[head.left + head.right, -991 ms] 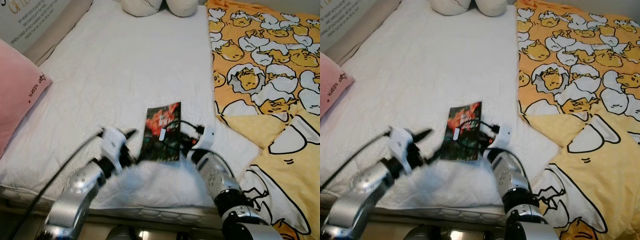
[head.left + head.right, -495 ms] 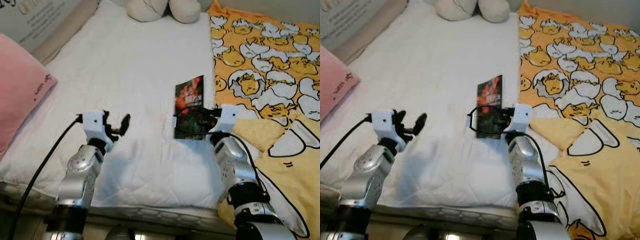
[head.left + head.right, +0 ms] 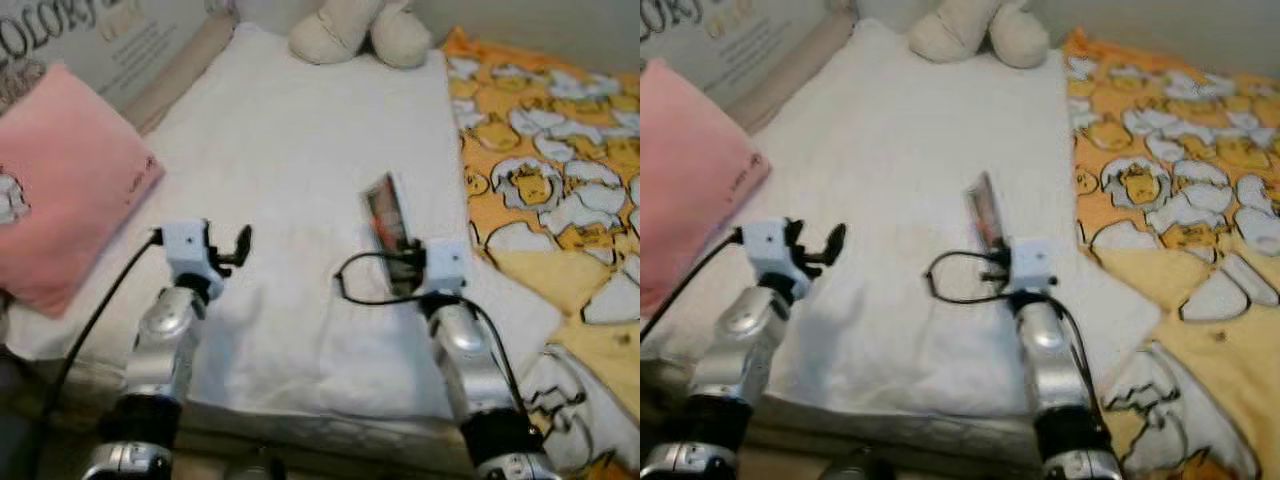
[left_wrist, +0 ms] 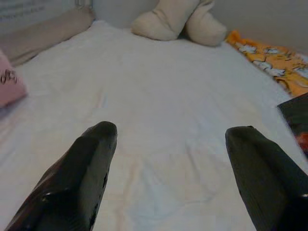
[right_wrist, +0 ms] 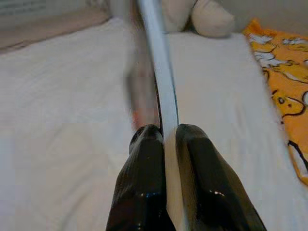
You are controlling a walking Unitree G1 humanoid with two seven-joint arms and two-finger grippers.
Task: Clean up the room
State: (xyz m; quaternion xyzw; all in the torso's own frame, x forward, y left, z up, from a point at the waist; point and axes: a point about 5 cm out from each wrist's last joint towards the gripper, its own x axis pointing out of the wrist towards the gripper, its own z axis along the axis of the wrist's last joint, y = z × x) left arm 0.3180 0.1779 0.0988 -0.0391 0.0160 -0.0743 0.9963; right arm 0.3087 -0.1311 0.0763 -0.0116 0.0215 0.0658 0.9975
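Observation:
A thin book with a dark, red-flecked cover is held above the white mattress, turned so I see it almost edge-on. My right gripper is shut on its near end. In the right wrist view the two black fingers pinch the book's pale edge. My left gripper hovers over the sheet to the left of the book, apart from it. It is open, with nothing between its fingers, and the book's dark corner sits off to one side.
A pink pillow lies at the left edge of the bed. A cream plush toy sits at the far end. A yellow duvet with an egg pattern covers the right side. A printed board leans along the far left.
The right gripper has lifted the book off the sheet and turned it from flat to nearly edge-on. The left gripper drew back to the left. The camera view has also shifted.

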